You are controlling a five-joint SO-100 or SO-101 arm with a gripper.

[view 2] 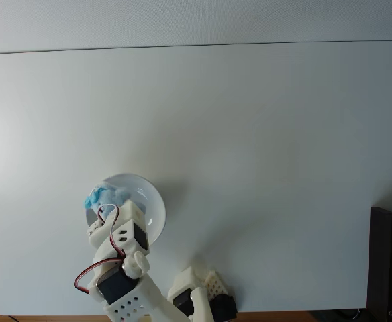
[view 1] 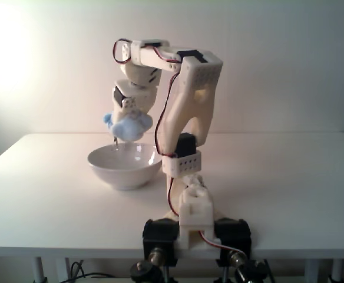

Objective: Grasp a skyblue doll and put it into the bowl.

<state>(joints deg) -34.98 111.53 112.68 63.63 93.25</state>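
Observation:
The skyblue doll (view 1: pixel 128 124) hangs in the air just above the bowl (view 1: pixel 125 167), a glossy white bowl on the table left of the arm's base. My gripper (view 1: pixel 123 131) points down and is shut on the doll, with a fingertip reaching toward the bowl's rim. Seen from above, the doll (view 2: pixel 102 196) shows as a blue lump over the left part of the bowl (view 2: pixel 152 208), and the gripper (view 2: pixel 105 204) covers much of the bowl's near side.
The white table (view 2: pixel 250 134) stretches wide behind and to the right of the bowl. The arm's base (view 1: pixel 192 227) is clamped at the front edge. A dark object (view 2: pixel 389 261) stands past the table's right edge.

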